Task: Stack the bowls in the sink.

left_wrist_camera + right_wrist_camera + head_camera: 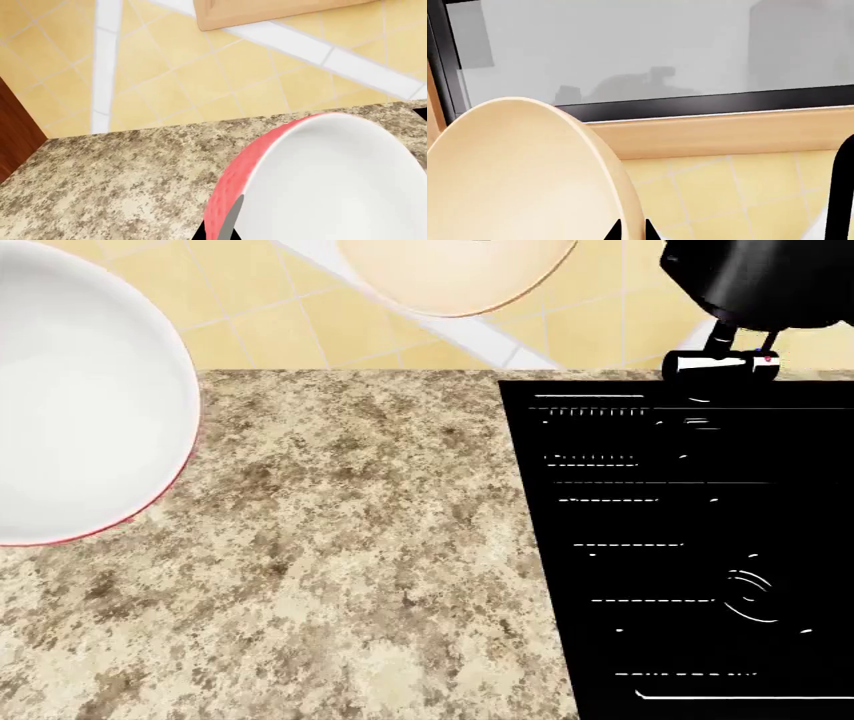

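Head view puts the sink point(694, 560) at the right of the frame, empty, faucet point(747, 290) at its upper corner. Both bowls hang clear of it: the red-and-white bowl point(74, 390) at the left edge over the counter point(347, 570), the beige bowl point(454, 275) at the top, closer to the sink. Each wrist view shows a finger tip point(230, 220) pinching a rim, so both grippers look closed on their bowls. The beige one probably goes in first.
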Tool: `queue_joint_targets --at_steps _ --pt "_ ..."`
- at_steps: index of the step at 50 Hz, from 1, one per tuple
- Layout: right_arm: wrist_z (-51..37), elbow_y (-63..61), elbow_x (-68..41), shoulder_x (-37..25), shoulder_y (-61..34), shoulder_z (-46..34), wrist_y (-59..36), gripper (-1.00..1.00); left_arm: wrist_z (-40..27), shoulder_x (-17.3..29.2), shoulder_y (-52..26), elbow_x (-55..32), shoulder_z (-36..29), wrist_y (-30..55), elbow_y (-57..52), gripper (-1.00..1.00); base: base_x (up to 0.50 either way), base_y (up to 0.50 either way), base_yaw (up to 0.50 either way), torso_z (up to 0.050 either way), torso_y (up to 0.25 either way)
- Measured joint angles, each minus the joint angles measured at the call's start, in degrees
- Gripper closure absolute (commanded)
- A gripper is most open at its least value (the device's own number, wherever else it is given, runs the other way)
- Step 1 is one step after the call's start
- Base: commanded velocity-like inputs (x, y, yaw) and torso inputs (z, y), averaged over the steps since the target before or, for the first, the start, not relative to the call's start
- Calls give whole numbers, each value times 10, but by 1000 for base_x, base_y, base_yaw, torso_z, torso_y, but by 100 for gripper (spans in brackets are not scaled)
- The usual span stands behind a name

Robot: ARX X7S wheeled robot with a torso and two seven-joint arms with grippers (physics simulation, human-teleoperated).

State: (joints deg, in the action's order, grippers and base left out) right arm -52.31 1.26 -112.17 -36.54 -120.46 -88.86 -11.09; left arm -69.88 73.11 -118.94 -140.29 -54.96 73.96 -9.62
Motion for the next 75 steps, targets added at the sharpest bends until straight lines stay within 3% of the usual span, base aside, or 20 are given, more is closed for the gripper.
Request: queue_joint_targets --at_steps 11,23,32,55,67,75 --pt "-70 -153 11 -106 -30 7 -22 100 11 3 2 13 14 -3 -11 100 -11 0 0 1 1" --pt "-112 -249 1 -184 -49 17 -46 100 22 5 8 36 27 -10 -19 100 -475 -78 0 0 1" --pt "-129 -286 -11 -221 -59 30 -56 100 24 5 4 44 35 -11 -19 100 -361 -438 0 1 0" --pt "-143 -335 -30 -286 -63 59 -72 100 23 0 3 46 43 -15 -17 100 -9 -500 0 0 0" --pt "-146 -352 -45 -313 -69 79 -83 100 20 -2 4 44 45 -14 -15 100 -491 -327 0 0 1" --pt "-153 -357 -48 -333 -72 91 -92 100 18 -1 0 42 47 -13 -14 100 -11 -500 0 0 0"
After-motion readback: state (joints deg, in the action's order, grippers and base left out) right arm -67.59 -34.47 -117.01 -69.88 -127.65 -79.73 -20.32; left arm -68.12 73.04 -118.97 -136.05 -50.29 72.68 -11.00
